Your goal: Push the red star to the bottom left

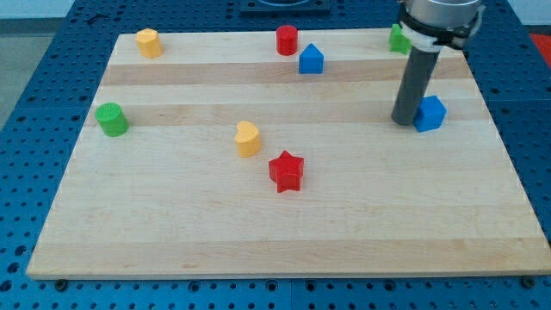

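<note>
Red star (287, 170) lies well apart from my tip (405, 120), toward view's left and bottom, near middle of surface (258, 241). No pincer here: arm ends in plain dark rod, holds nothing. My tip rests on surface just beside blue block (430, 113), at its left; contact unclear. Star bright red, five-pointed, flat on wood, yellow block (248, 139) near its upper left.

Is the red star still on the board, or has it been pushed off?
On. The red star lies flat near the board's middle, far from my tip.
</note>
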